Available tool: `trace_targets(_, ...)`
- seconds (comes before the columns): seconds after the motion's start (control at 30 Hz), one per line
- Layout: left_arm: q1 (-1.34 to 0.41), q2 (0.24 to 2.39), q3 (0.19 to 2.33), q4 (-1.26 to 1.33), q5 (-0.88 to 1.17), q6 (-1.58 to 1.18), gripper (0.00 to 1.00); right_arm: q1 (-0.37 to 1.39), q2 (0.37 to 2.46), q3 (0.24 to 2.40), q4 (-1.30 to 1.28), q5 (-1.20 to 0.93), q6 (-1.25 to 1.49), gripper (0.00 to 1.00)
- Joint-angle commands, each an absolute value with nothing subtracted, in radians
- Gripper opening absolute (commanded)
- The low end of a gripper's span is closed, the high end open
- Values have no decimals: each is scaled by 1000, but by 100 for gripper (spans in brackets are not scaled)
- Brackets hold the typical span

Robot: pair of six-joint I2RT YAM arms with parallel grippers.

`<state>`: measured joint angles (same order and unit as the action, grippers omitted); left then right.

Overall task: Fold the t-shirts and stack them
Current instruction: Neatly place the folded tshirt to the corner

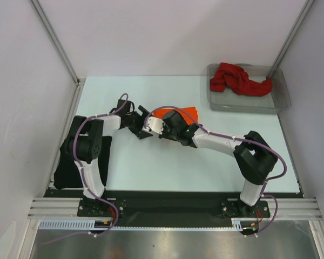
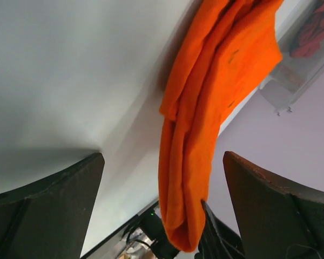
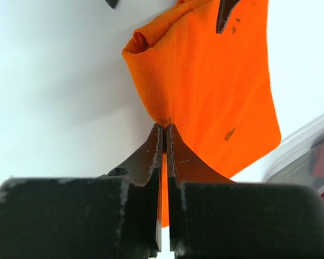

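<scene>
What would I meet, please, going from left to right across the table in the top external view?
black t-shirt → orange t-shirt → dark red t-shirt, lying in the clear tray

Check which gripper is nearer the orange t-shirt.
Right. The right gripper is shut on the orange t-shirt; the left gripper is open, with the shirt just beyond its jaws, ungripped.
</scene>
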<state>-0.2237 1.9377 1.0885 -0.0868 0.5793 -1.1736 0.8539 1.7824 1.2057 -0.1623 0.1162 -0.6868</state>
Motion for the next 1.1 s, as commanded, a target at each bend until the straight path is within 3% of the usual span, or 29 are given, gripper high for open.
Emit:
trace_targets(0.0,-244,1989,1150,-29,574,-1223,100,850,1726,1193,-135,81,-667,0)
trace_targets(0.1,-259,2043,1206,-9,581,-1241,99,844,1717,1178,-129,68,-658,0)
trace_targets(0.83,-287,2138,1259,38,523,-1224,70,775,1634,1152,-114,11,-600,0)
trace_targets(1.0,-285,2164,1267,92,545,-1239,56,775,1621,1146,-115,-14,-597,0)
trace_targets(1.03,-285,2169,1270,95,543,-1238,51,775,1620,1144,-115,-15,-595,0)
trace_targets(1.07,-285,2177,1278,103,545,-1238,35,776,1618,1143,-114,-17,-594,0)
